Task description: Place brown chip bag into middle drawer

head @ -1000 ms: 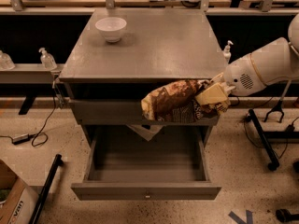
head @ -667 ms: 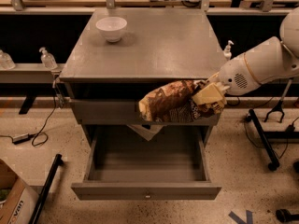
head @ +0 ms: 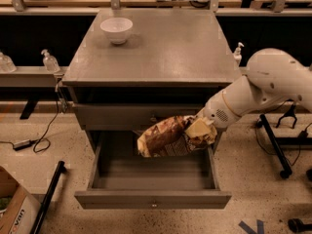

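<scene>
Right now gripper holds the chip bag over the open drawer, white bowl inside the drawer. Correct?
No. Camera view shows the white bowl on the cabinet top, not in the drawer. The gripper does hold the chip bag over the open drawer.

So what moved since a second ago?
The gripper, clamped on the brown chip bag, carried it down and a little left, lower over the open middle drawer. The white bowl and the drawer stayed put.
</scene>
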`<state>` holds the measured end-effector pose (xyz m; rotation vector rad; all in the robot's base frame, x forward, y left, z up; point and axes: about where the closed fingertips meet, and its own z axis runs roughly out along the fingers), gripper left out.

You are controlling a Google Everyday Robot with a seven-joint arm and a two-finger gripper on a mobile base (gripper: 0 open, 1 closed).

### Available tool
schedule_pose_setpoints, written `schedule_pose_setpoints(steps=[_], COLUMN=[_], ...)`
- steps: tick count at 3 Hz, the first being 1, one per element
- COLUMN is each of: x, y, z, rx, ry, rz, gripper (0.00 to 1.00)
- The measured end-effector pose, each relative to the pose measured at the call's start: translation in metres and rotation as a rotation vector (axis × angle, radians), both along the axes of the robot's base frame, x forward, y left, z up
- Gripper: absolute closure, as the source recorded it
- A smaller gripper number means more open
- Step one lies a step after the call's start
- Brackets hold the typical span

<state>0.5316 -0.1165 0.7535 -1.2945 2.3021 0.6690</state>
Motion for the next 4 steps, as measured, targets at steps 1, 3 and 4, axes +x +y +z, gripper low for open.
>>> schedule_pose_setpoints(steps=[1, 3, 4], x=[-0.008, -0.021, -0.028], y=[0.002, 0.005, 0.015], z=[-0.082, -0.180, -0.221], rx=[-0.010, 0.102, 0.216], ry=[0.054, 0.085, 0.151], rz=[-0.016, -0.106, -0.153], gripper=[1.00, 0.81, 0.50])
